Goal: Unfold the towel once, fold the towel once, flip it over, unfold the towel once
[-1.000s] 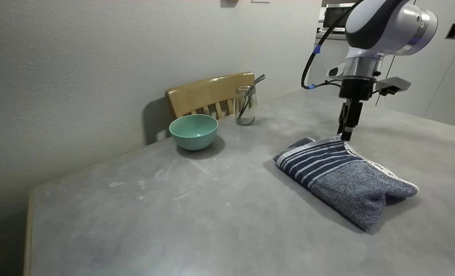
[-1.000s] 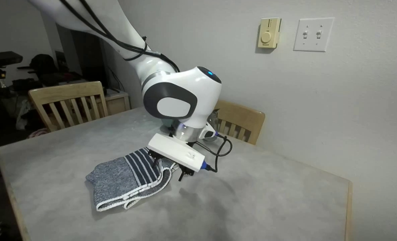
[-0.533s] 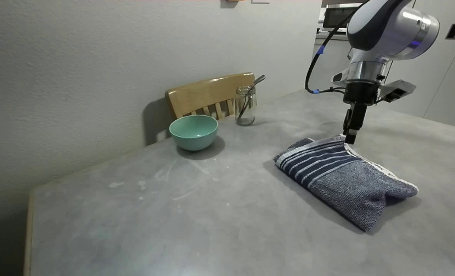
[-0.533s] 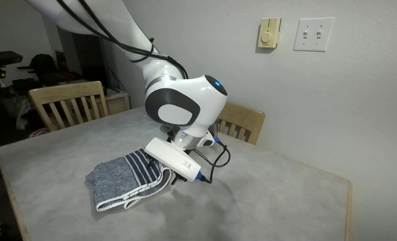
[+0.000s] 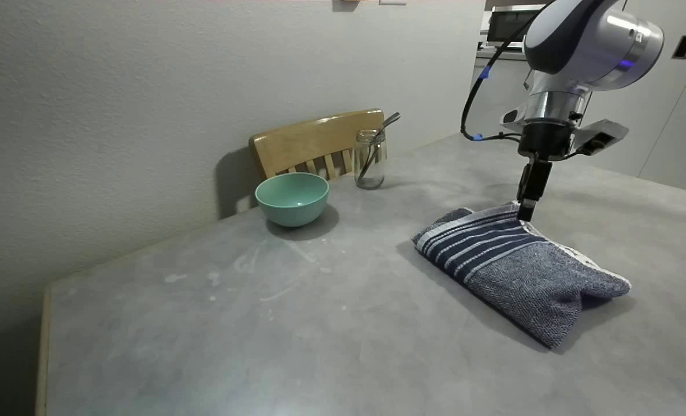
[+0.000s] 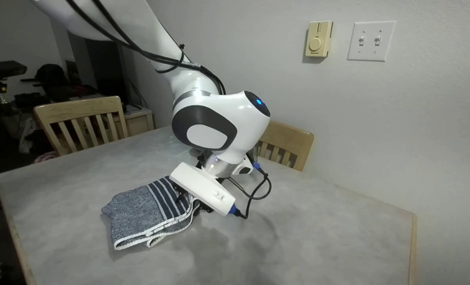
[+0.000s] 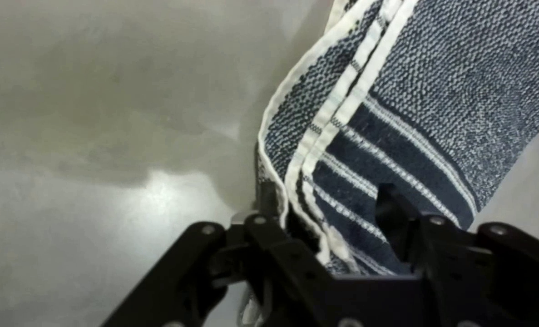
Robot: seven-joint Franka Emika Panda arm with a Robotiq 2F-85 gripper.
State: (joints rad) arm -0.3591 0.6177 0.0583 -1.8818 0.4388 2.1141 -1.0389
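Observation:
The blue-grey towel (image 5: 510,260) lies folded on the table, with dark striped bands and white edging; it also shows in an exterior view (image 6: 136,209). In the wrist view the towel (image 7: 460,77) shows several stacked white edges along its left side. My gripper (image 7: 327,197) is open there, with one finger at the outer white edge and the other over the striped band. The towel's layers pass between the fingers, not clamped. In an exterior view the gripper (image 5: 526,211) points down at the towel's far striped corner. The white wrist camera housing partly hides the fingers in an exterior view.
A teal bowl (image 5: 292,199) and a glass jar (image 5: 370,160) with utensils stand near the wall on the grey table (image 5: 233,346). Wooden chairs (image 6: 80,118) stand at the table's edges. The wall carries a thermostat (image 6: 318,38) and light switches (image 6: 371,40).
My gripper has moved down and slightly over toward the towel, so its fingertips are now at the towel's striped corner. The towel has not visibly moved.

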